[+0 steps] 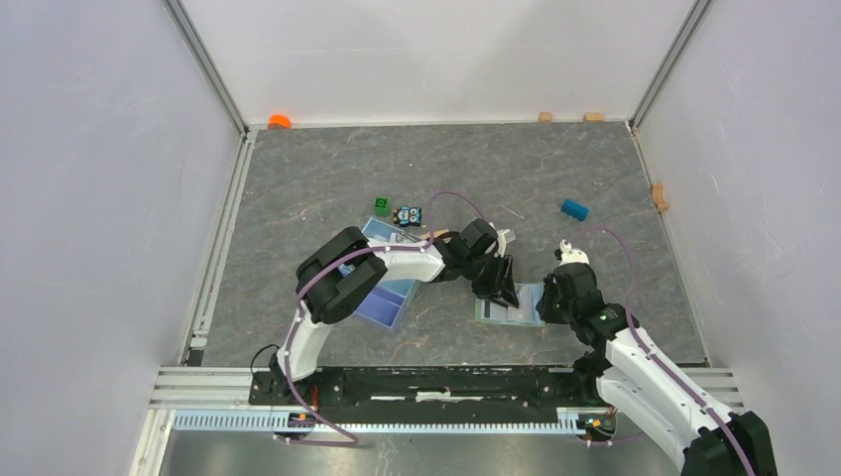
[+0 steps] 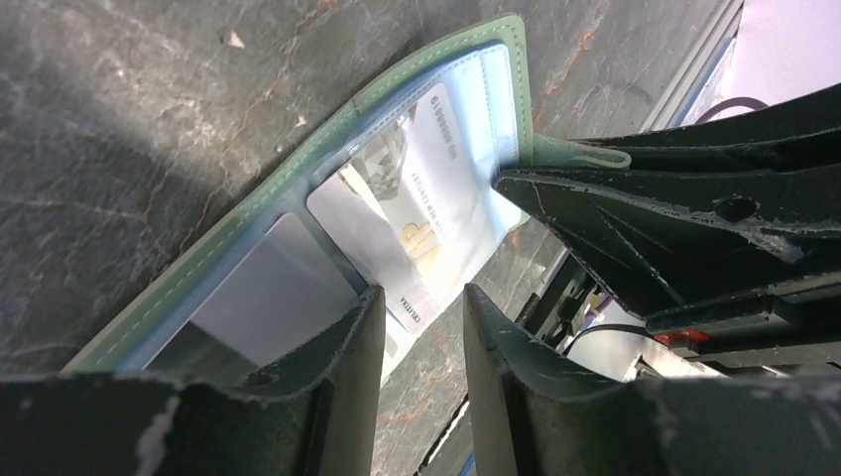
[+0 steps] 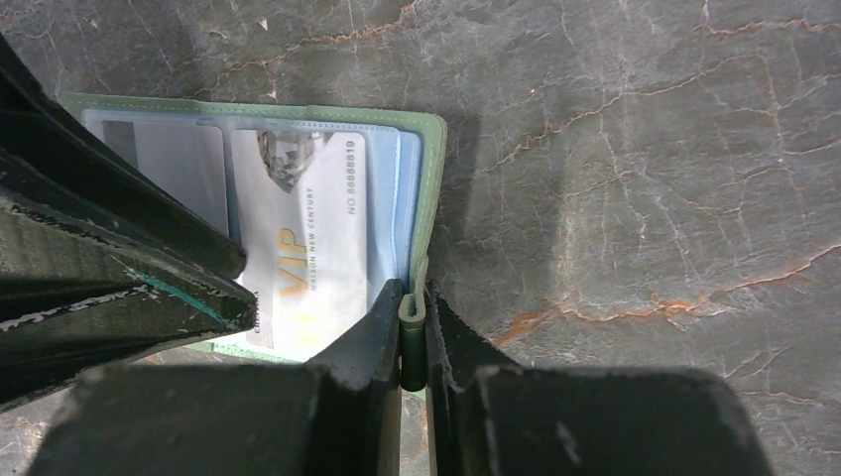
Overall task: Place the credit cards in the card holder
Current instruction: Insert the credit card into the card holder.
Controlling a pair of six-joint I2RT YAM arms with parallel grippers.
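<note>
The sage-green card holder (image 1: 508,309) lies open on the grey table. Its pale blue slotted inside shows in the left wrist view (image 2: 298,169) and the right wrist view (image 3: 431,178). A whitish card with gold "VIP" lettering (image 2: 417,198) (image 3: 317,248) sits partly in a slot, its lower end sticking out. A plain grey card (image 2: 268,297) (image 3: 179,164) sits in the neighbouring slot. My left gripper (image 2: 421,293) (image 1: 501,288) is open just over the VIP card's protruding corner, with bare table showing between the fingers. My right gripper (image 3: 415,297) (image 1: 547,297) is shut on the holder's snap tab (image 3: 414,317).
A light blue three-compartment tray (image 1: 387,297) lies under the left arm. A green cube (image 1: 382,205), a dark blue block (image 1: 408,215) and a blue brick (image 1: 574,209) lie farther back. An orange piece (image 1: 280,121) and wooden blocks (image 1: 544,116) (image 1: 659,195) sit by the walls.
</note>
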